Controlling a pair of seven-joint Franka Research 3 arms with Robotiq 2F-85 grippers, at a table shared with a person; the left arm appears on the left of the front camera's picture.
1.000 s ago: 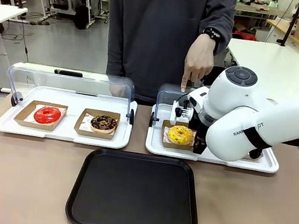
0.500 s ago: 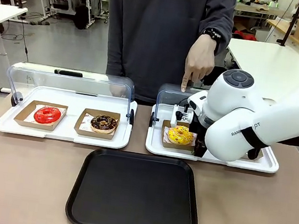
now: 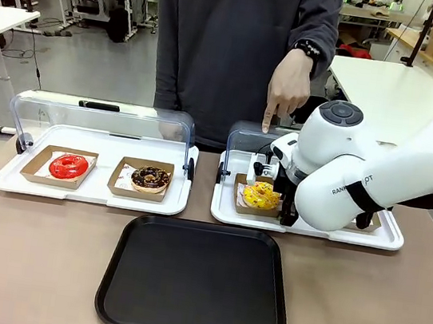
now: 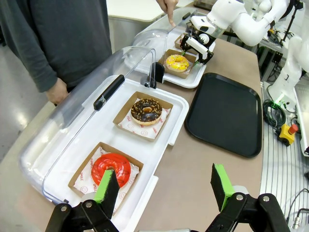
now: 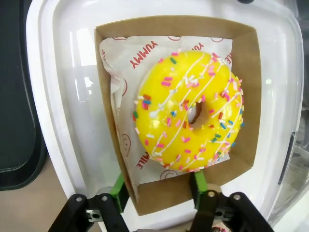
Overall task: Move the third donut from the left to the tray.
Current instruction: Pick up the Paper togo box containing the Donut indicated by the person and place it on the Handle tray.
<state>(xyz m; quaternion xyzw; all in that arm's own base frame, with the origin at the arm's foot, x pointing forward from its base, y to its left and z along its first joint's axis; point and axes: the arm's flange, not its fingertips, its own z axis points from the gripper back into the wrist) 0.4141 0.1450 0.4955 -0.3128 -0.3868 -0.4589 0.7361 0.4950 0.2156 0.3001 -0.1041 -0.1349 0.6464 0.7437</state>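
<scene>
Green pads [image 5: 120, 189] of the right gripper [image 5: 158, 182] stand part-way apart at the right edge of the cardboard holder [image 5: 244, 96]. One pad is by the holder's corner and the other is over its right wall; whether they clamp the card cannot be told.

In that holder, on printed paper, lies the yellow donut [image 5: 188, 111], striped white and dotted with coloured sprinkles. The holder sits at the left end of the right-hand white tray [image 3: 304, 227], whose clear lid [image 3: 244, 138] stands raised at the far side. To the left, the left-hand white tray [image 3: 91, 193], lid also raised, carries a red donut [image 3: 68, 165] and, right of it, a chocolate donut [image 3: 151, 177], each in its own card holder.

On the table [image 3: 17, 263], nearer than both white trays and between them, lies the black tray [image 3: 196, 280], apart from the yellow donut. A person's hand [image 3: 288, 87] points one finger down just behind the right lid.

From the right, the right arm [image 3: 376, 176] bends over the right-hand white tray and hides its right part, its wrist turned down onto the holder. By the left end of the left-hand white tray, the left gripper [image 4: 164, 186] hangs above the table with its fingers wide apart.
</scene>
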